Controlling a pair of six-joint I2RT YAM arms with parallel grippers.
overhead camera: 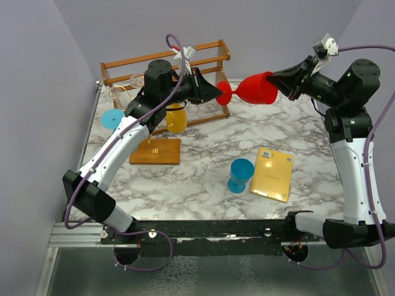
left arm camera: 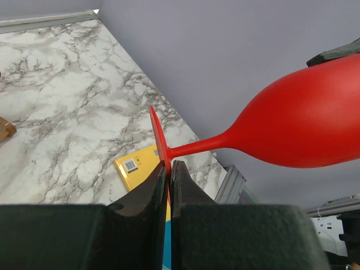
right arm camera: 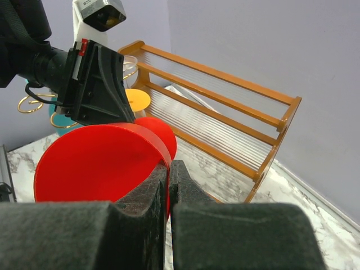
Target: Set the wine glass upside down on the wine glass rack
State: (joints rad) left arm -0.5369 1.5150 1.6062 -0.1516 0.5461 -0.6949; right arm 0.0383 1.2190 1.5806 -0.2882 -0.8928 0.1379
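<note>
Two grippers, one item held between them.

Item: red opaque stemmed wine glass (overhead camera: 254, 90), lying on its side in the air above the far part of the white-grey marble table (overhead camera: 203, 154), foot to the left, mouth to the right.

Left gripper (overhead camera: 217, 92): jaws pressed together on the edge of the glass's flat foot, plain in its wrist view.

Right gripper (overhead camera: 282, 81): jaws pinched on the rim of the bowl.

Small gold wire wine glass rack with curled arms on a flat orange-brown wooden base (overhead camera: 155, 152): stood at the left under the left arm, well apart from the glass.

Step in hand, by judgement: a handover from right to left, with both grips on. The next move would call for the right gripper to let go of the rim. The left would then turn the glass bowl-down and slide its foot into a wire loop.

Also present: two-tier wooden slatted shelf (overhead camera: 166, 61), blue stemmed glass (overhead camera: 241, 176), flat yellow box (overhead camera: 271, 174).
</note>
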